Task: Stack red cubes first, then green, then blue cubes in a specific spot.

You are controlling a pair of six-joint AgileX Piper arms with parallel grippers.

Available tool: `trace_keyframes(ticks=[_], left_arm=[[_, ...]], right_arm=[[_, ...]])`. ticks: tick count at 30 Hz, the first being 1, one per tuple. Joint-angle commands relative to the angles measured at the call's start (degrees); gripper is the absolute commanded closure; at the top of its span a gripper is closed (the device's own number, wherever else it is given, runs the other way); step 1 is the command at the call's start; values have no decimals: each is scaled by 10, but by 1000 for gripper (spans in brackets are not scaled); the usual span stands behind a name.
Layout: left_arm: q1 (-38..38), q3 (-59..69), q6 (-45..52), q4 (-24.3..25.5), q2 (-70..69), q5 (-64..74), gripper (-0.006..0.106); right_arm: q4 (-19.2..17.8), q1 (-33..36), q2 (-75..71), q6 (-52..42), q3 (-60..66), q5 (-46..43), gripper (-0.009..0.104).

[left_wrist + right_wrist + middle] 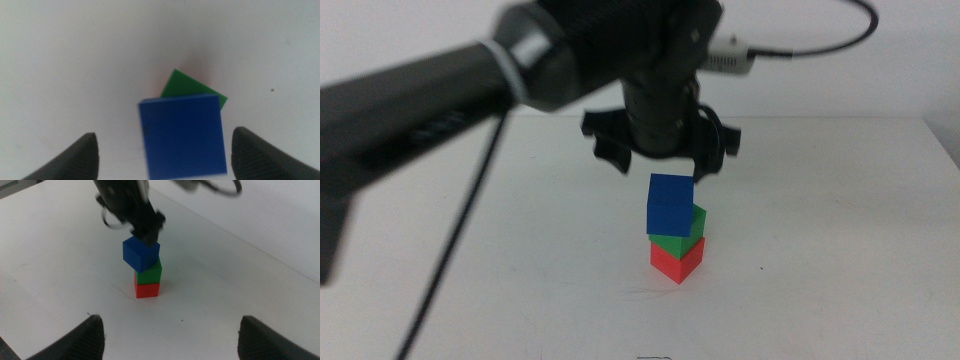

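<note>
A three-cube stack stands in the middle of the white table. The red cube is at the bottom, with the green cube on it. On top lies the blue cube, twisted and shifted off-centre so it overhangs the green one. My left gripper hovers just above the stack, open, its jaws wide on either side of the blue cube and not touching it. My right gripper waits nearer the table's front, open and holding nothing.
The left arm's thick dark body crosses the upper left of the middle view, and a black cable hangs down from it to the table. White tabletop surrounds the stack.
</note>
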Motion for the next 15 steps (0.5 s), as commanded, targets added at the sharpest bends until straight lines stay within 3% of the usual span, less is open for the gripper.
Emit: trace_keyframes(ticks=[1,10,15], left_arm=[[0,-17,25,20,-65,-6,8],[0,-12,66,65,-190,49,8],[0,-12,162,91,-257,49,8]], right_arm=[[-16,-4,2,-6,-13,-38,1],[-16,-4,2,-6,-13,-38,1],[-16,-4,2,-6,-13,-38,1]])
